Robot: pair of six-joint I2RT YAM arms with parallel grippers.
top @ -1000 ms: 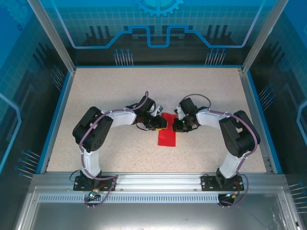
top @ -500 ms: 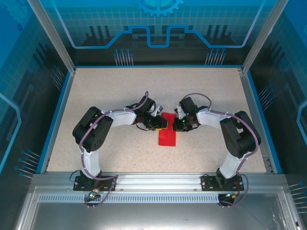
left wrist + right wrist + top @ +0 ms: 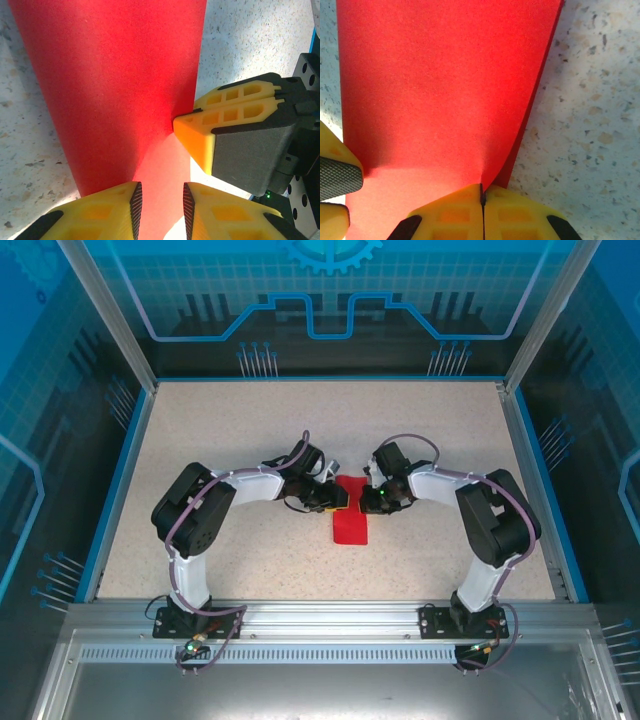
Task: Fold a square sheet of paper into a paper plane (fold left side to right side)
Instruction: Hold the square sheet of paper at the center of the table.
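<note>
Right gripper (image 3: 483, 196): jaws shut, pinching lifted edge of square sheet of paper (image 3: 440, 90). Left gripper (image 3: 160, 204): jaws narrowly apart over it, on worktop (image 3: 590, 100).

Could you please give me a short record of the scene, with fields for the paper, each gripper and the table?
paper: red sheet of paper, a narrow two-layered rectangle lying mid-table
left gripper: jaws a little apart, fingertips over the sheet's left side
right gripper: shut, pinching the lifted edge of the upper layer
table: speckled beige, blue-rimmed
progress: no plane shape yet
</note>
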